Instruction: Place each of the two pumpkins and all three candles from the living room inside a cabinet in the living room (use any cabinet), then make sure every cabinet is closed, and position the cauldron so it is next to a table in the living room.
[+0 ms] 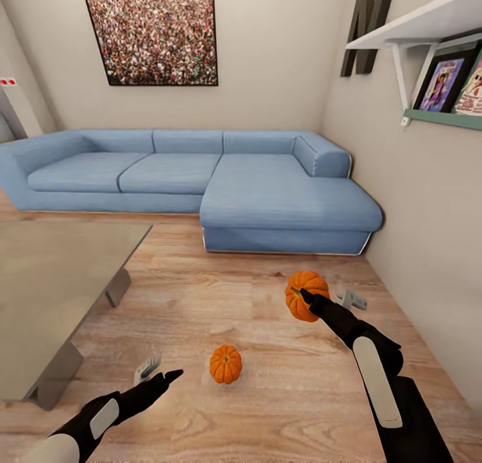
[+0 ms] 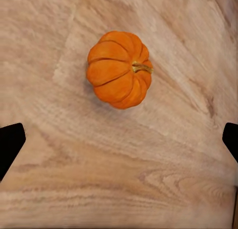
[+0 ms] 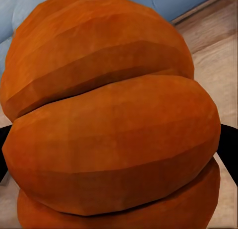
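Head view: wood floor (image 1: 201,302), blue sofa (image 1: 201,175); right jaws grip pumpkin (image 1: 306,295), left open.

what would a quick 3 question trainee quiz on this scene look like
1. True or false: the right end effector grips a pumpkin.
2. Where does the second pumpkin lie? A on the sofa B on the wooden floor C on the table
3. Fill in: the left end effector is ____.

Key: 1 true. 2 B. 3 open, with the floor pumpkin ahead between its fingers in the left wrist view.
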